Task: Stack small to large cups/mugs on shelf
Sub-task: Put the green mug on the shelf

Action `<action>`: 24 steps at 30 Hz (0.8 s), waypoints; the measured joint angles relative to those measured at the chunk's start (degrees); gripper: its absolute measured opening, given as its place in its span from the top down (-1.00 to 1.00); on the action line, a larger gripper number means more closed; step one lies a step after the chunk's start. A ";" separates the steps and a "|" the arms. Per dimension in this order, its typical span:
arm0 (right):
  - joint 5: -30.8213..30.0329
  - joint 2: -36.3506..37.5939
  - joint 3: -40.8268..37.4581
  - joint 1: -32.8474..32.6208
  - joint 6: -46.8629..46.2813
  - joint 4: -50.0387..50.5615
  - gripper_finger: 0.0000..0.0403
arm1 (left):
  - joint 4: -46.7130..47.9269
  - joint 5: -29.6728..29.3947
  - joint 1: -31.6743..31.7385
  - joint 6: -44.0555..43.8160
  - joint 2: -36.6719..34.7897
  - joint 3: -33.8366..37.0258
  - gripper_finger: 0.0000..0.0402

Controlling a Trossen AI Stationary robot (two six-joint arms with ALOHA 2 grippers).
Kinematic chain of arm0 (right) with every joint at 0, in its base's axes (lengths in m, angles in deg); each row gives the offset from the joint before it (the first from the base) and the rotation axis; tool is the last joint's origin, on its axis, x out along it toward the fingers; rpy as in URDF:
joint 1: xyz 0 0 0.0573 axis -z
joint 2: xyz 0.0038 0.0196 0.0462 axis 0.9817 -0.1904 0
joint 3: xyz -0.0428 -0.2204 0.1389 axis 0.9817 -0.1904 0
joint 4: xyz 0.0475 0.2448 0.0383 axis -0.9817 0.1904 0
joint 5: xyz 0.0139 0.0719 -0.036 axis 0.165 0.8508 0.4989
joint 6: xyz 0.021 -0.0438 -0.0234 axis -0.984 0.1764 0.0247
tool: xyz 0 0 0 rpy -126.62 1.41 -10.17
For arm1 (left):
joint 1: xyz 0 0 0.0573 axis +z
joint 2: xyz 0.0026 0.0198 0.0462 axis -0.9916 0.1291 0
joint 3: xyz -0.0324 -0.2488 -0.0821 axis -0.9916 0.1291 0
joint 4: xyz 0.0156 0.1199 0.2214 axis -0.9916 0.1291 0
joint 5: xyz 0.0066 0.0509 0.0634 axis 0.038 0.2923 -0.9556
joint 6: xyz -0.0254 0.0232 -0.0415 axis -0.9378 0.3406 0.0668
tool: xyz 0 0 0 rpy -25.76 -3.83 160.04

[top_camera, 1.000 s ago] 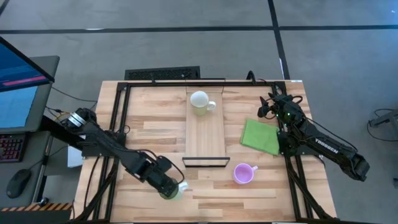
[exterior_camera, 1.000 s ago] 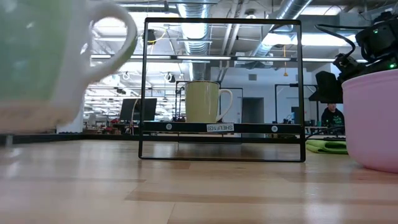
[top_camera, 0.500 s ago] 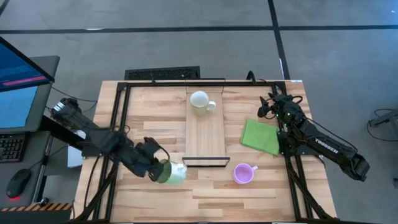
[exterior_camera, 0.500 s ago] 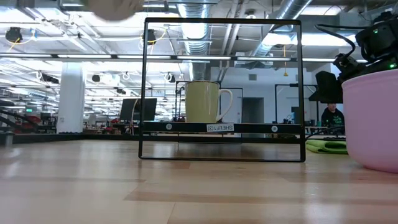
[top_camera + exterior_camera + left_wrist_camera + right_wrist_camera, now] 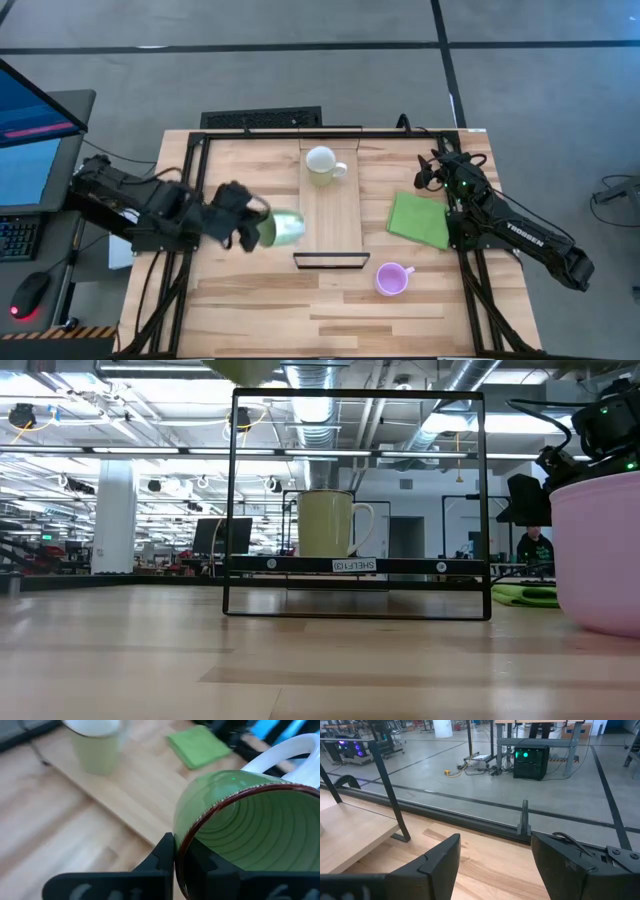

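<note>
Green mug [image 5: 284, 228] lifted off bench, carried from 7 o'clock toward shelf [image 5: 330, 215], clamped in left tool [image 5: 252, 229]; placing next

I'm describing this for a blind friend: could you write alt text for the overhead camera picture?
The left gripper holds a green mug tipped on its side beside the shelf, where a pale yellow-green mug stands. A purple mug and green cloth lie right; the right gripper waits open.
</note>
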 joint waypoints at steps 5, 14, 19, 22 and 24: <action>0.00 0.00 0.01 0.00 0.00 0.00 -0.33 | -1.16 5.68 10.09 9.17 0.19 0.00 0.99; 0.00 0.00 0.00 0.00 0.00 0.00 -0.33 | -5.46 19.83 23.34 18.53 2.52 -0.01 0.99; -0.02 0.00 0.00 0.00 0.00 0.00 -0.33 | -8.32 26.90 28.04 23.14 6.15 -0.50 0.99; -0.02 0.00 -0.01 0.00 0.00 0.00 -0.33 | -6.19 28.58 30.05 26.05 9.85 -3.40 0.99; -0.02 0.00 0.01 0.00 -0.02 0.00 -0.33 | -4.06 29.08 31.12 28.70 12.75 -6.52 0.99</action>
